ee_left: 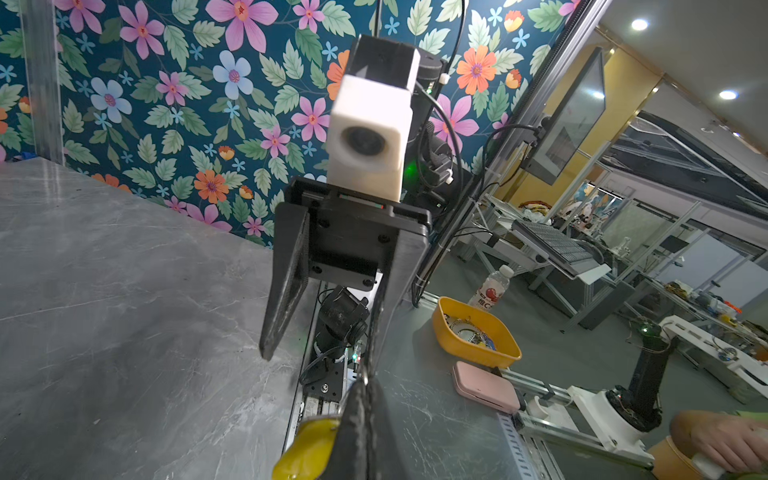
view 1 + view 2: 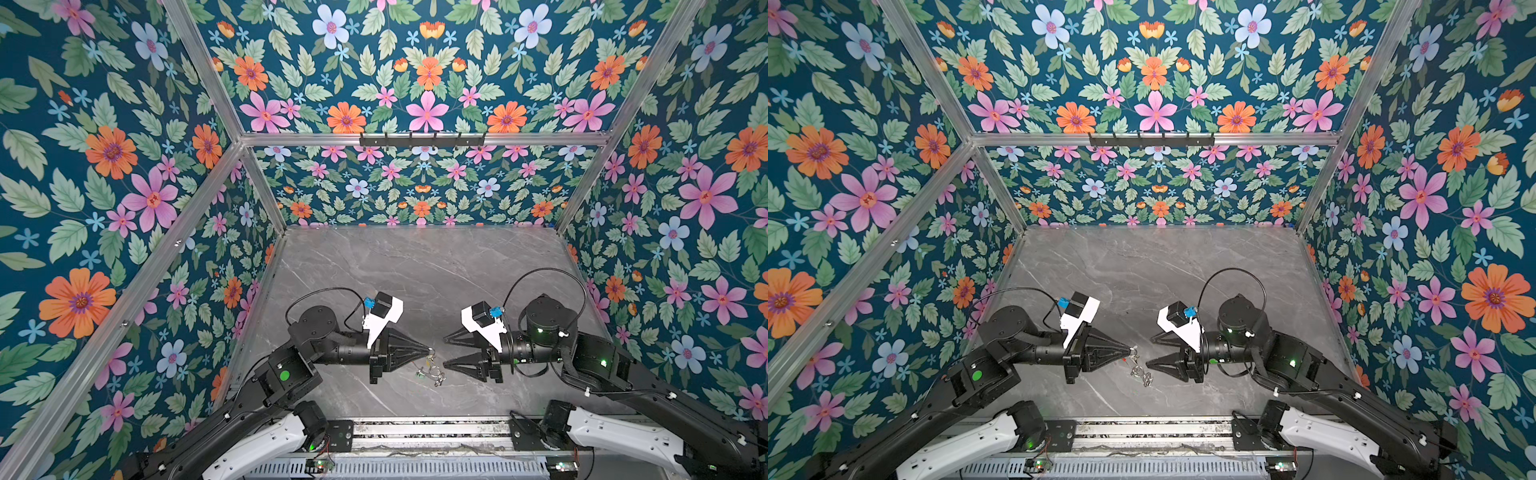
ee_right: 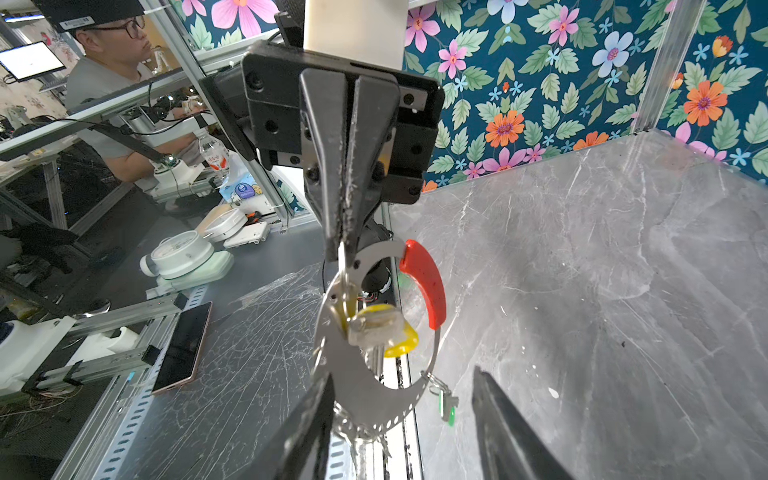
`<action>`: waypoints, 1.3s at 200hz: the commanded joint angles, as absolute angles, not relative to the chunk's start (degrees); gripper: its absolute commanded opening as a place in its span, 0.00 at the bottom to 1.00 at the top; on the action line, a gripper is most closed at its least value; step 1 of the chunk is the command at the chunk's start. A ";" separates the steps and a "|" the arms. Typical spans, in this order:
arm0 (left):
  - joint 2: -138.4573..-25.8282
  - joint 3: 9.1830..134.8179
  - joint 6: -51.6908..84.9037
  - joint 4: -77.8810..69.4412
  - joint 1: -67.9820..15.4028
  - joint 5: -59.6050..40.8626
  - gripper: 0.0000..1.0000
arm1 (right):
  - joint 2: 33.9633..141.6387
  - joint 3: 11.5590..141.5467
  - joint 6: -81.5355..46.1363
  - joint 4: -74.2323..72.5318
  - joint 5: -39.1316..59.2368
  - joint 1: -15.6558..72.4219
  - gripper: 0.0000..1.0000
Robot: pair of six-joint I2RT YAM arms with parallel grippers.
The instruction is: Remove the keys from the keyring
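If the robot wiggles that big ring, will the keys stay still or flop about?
Probably flop: the yellow-tagged key and green-tagged key hang from the keyring on small loops. The keyring looks like flat metal, so it likely keeps its shape in the left tool.

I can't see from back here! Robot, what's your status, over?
Left hand shut on keyring, dangling. Right hand open, facing it. Yellow-tagged key and green-tagged key both on ring. Nothing between the hands but the ring.

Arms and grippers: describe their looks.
The left arm and right arm are black with white base links, green lights and looping black cables. Each wrist carries a white camera block with a blue plug. The left gripper and right gripper have black, tapering fingers.
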State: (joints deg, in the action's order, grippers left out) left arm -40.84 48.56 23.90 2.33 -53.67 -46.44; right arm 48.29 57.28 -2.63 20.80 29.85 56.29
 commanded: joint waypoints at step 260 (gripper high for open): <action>-40.80 46.81 24.08 -2.61 -53.70 -51.43 0.00 | 50.84 59.95 1.58 18.81 19.07 66.33 0.40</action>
